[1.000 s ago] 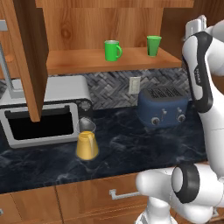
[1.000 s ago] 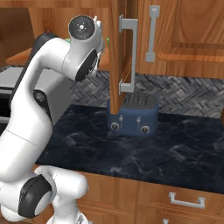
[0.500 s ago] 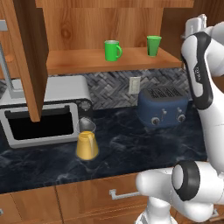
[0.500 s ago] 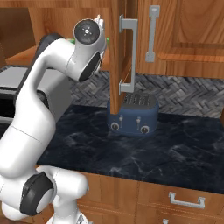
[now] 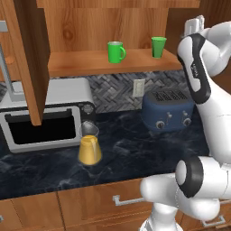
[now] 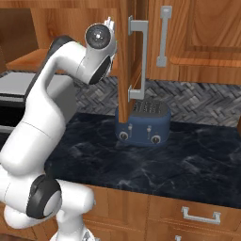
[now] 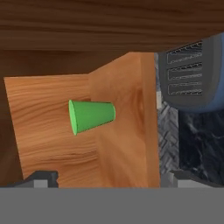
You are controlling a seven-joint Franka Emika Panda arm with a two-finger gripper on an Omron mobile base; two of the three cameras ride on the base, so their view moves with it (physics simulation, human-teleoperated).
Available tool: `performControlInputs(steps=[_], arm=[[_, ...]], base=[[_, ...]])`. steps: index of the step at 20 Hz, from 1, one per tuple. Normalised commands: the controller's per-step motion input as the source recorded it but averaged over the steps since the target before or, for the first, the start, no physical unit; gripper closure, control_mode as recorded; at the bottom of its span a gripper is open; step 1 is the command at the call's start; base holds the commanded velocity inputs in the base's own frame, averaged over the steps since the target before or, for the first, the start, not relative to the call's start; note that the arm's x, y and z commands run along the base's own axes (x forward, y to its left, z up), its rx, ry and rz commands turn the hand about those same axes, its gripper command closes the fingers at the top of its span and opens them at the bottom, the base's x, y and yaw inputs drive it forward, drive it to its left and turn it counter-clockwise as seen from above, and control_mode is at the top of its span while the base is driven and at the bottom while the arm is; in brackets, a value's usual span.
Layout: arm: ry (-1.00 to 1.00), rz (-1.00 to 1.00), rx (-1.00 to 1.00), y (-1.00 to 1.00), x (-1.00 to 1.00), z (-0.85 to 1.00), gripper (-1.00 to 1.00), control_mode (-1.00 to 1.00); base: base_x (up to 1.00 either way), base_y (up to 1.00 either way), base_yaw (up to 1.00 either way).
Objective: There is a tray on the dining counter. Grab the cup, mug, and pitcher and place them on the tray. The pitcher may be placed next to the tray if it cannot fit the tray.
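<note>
The green cup [image 5: 158, 46] stands at the right end of a wooden cabinet shelf [image 5: 90, 64], with the green mug [image 5: 116, 52] further left on the same shelf. My gripper [image 5: 194, 23] is raised to the right of the cup, apart from it, at about shelf height. The hand view looks along the shelf at the cup [image 7: 91, 116], some way ahead and left of centre, and my gripper [image 7: 111, 177] is open and holds nothing. The pitcher [image 5: 89, 146] stands on the black counter in front of the microwave. The tray and the dining counter are out of view.
A blue toaster [image 5: 169, 110] sits on the counter below the shelf's right end. A microwave [image 5: 43, 119] stands at the left. An open cabinet door [image 6: 132, 61] hangs just right of my hand, and another open door [image 5: 29, 54] hangs at the left.
My wrist has shifted slightly toward the shelf and the cup. The jaws have stayed open, and nothing else has moved.
</note>
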Motion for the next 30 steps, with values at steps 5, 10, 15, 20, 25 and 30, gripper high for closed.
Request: performControlInputs(steps=[5,10,15,20,25,30], arm=[[0.00,0.00,0.00,0.00,0.37,0.00,-1.00,-1.00],[0.00,0.01,0.00,0.00,0.32,0.00,-1.00,-1.00],[0.00,0.01,0.00,0.00,0.34,0.00,-1.00,-1.00],[0.00,0.00,0.00,-0.07,0.38,0.00,-1.00,-1.00],[0.00,0.00,0.00,-0.12,0.36,0.00,-1.00,-1.00],[0.02,0.00,0.00,-0.02,0.35,-0.02,-1.00,-1.00]], base=[[0.00,0.00,0.00],[0.00,0.00,0.00],[0.00,0.00,0.00],[0.00,0.00,0.00],[0.00,0.00,0.00],[0.00,0.00,0.00]])
